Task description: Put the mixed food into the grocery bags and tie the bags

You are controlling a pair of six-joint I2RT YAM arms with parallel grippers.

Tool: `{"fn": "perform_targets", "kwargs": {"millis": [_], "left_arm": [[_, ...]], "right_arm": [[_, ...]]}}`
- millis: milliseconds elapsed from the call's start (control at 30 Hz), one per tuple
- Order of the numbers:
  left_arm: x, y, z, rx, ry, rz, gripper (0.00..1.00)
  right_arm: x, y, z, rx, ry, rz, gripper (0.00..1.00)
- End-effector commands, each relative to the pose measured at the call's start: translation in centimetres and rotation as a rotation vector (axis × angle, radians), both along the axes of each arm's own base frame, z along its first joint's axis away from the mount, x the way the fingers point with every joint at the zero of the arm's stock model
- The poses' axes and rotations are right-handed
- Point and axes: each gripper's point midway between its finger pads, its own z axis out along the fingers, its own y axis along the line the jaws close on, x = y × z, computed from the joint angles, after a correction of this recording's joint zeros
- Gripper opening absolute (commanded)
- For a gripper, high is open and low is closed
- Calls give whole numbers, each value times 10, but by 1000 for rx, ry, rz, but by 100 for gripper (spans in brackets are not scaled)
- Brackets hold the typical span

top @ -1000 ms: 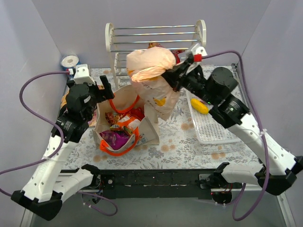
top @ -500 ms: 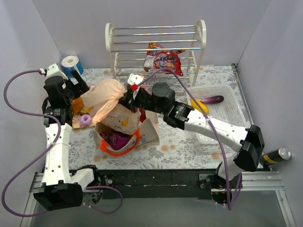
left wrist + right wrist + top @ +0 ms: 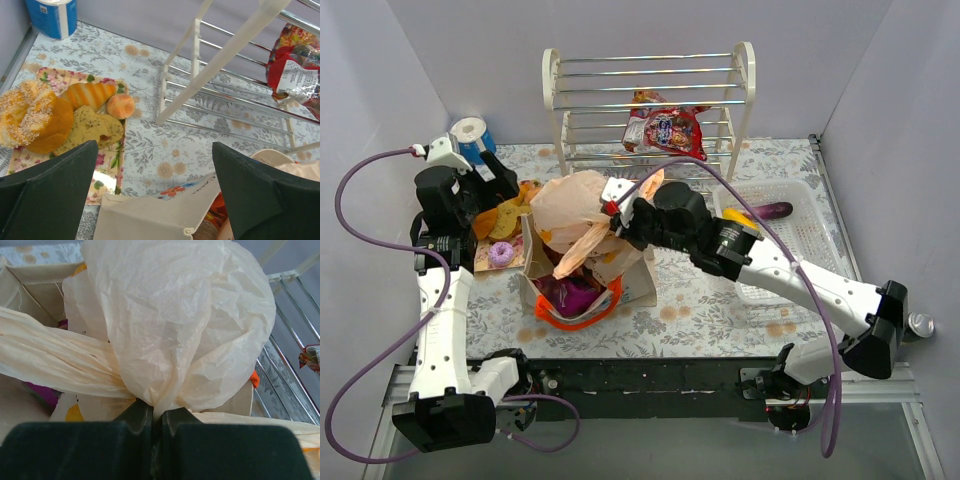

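The peach plastic bag [image 3: 578,203] is bunched up and rests on the back of the beige canvas tote [image 3: 638,283], a twisted tail [image 3: 582,250] hanging over its mouth. My right gripper [image 3: 618,214] is shut on the bag's gathered neck [image 3: 159,402], with the crumpled bag [image 3: 175,315] ballooning above the jaws. In the tote lies a purple packet [image 3: 566,295] between orange handles [image 3: 582,318]. My left gripper [image 3: 503,184] stands open and holds nothing. It hovers behind the tote's rim [image 3: 165,212]; its fingers [image 3: 50,192] are spread wide. A red snack packet [image 3: 665,129] lies on the rack.
A white wire rack [image 3: 650,85] stands at the back. A flowered tray of pastries [image 3: 107,172] and a doughnut [image 3: 501,252] lie left of the tote. The white basket [image 3: 780,285] at right holds an eggplant [image 3: 770,210] and a yellow fruit [image 3: 742,223]. A blue roll [image 3: 470,134] sits back left.
My right gripper brought the plastic bag down from high in front of the rack, swung it left, then settled it onto the tote. My left arm drew back to the left.
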Motion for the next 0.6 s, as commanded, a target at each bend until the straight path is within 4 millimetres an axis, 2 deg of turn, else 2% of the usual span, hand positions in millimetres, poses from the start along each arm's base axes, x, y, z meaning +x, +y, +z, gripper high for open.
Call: {"fn": "perform_targets", "kwargs": {"millis": [0, 33, 67, 100, 133, 167, 200, 267, 333, 367, 433, 467, 500, 567], "left_arm": [[-2, -13, 17, 6, -52, -78, 98], [-2, -14, 20, 6, -59, -86, 98], [-2, -16, 21, 3, -59, -93, 98], [-2, -18, 23, 4, -60, -99, 98], [-2, -19, 26, 4, -65, -104, 98], [-2, -20, 26, 2, -62, -111, 98], [-1, -22, 27, 2, -64, -116, 98], [0, -23, 29, 0, -64, -120, 98], [1, -26, 29, -3, -63, -135, 98], [1, -28, 30, -4, -63, -143, 98], [1, -30, 32, 0, -65, -154, 98], [0, -32, 31, 1, -60, -159, 98], [0, -32, 31, 7, -60, -154, 98], [1, -35, 31, 13, -59, -162, 98]], "right_arm": [[5, 8, -42, -261, 35, 63, 1], [0, 16, -51, -285, 56, 105, 1], [-4, 21, -48, -312, 68, 128, 1], [-3, 32, -72, -379, 87, 147, 1], [-11, 40, -80, -416, 94, 176, 1], [-9, 50, -73, -423, 76, 172, 1], [-12, 53, -104, -519, 115, 187, 1], [-14, 65, -119, -584, 103, 184, 1], [-18, 83, -143, -617, 125, 215, 1], [-19, 90, -164, -641, 148, 229, 1], [-17, 95, -181, -661, 165, 231, 1], [-16, 95, -199, -695, 183, 228, 1], [-17, 92, -209, -718, 195, 228, 1], [-19, 87, -222, -748, 214, 218, 1]]}}
